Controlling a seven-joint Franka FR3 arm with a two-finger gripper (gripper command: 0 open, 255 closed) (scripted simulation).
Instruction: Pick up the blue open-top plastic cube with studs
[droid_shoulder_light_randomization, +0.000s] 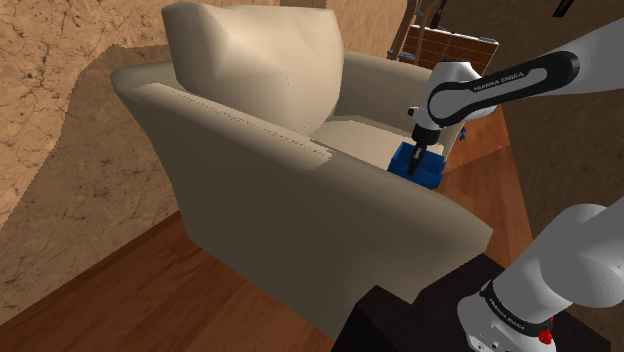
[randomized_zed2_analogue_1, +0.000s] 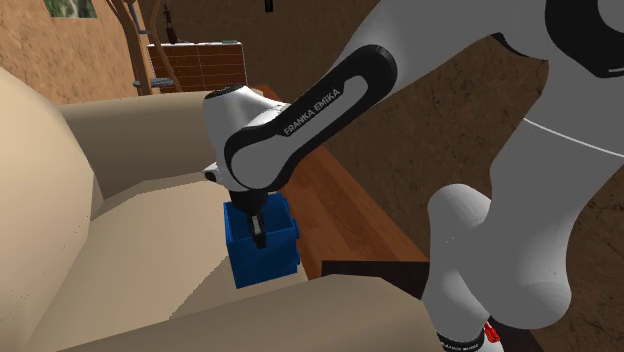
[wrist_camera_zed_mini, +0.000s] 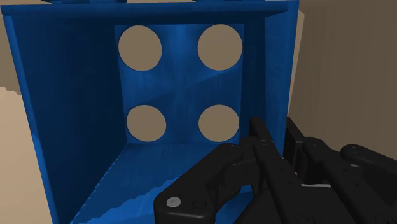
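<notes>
Beige armchair seat, centre right of frame: we find the hand clamped on one wall of the blue open-top cube.

The open-top cube sat on the seat of the armchair, at the seat's front edge, just behind the armrest nearest the stand. The gripper stood over the cube, at one wall.

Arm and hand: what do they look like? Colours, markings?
The arm has rounded white links with black joint bands. One band carries white FRANKA EMIKA lettering. A small red detail sits low on the link nearest the stand. The hand is all black and blocky, with no cables in sight.
</notes>
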